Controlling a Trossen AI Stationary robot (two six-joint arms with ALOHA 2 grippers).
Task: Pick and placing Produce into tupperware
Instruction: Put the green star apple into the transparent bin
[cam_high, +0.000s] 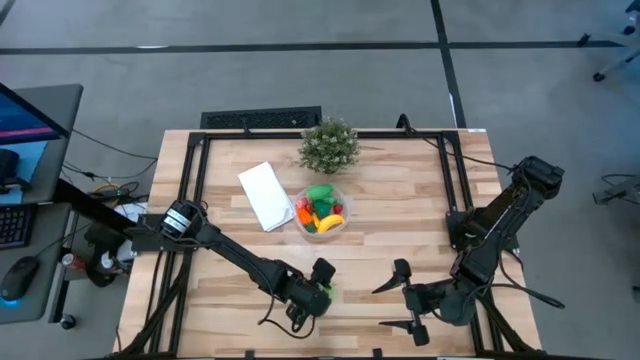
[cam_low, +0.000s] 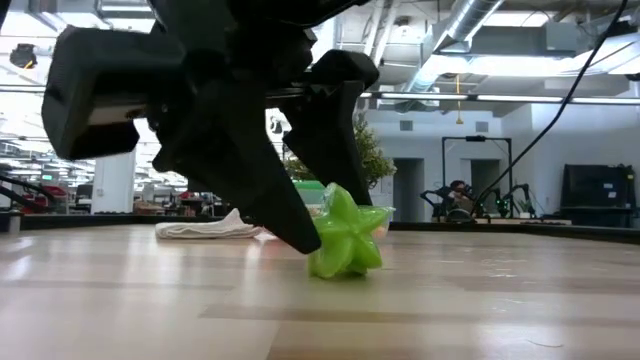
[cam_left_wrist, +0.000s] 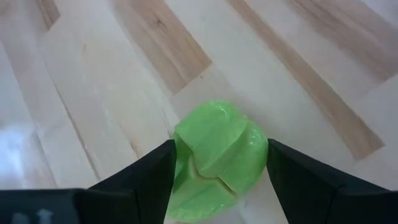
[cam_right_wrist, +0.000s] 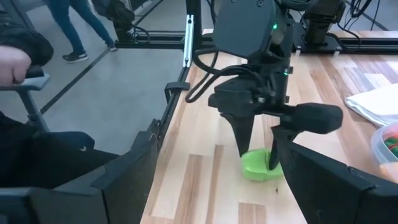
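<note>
While the right gripper waits wide open, left gripper straddles green star-shaped produce, fingers touching both sides on the table.

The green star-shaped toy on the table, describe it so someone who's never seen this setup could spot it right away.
Start at the wooden table and go to its near edge, well away from the tupperware of produce by the potted plant. The green star-shaped toy sits on the wood there, between the jaws of the left gripper. It is the only piece of produce lying outside the tupperware.
</note>
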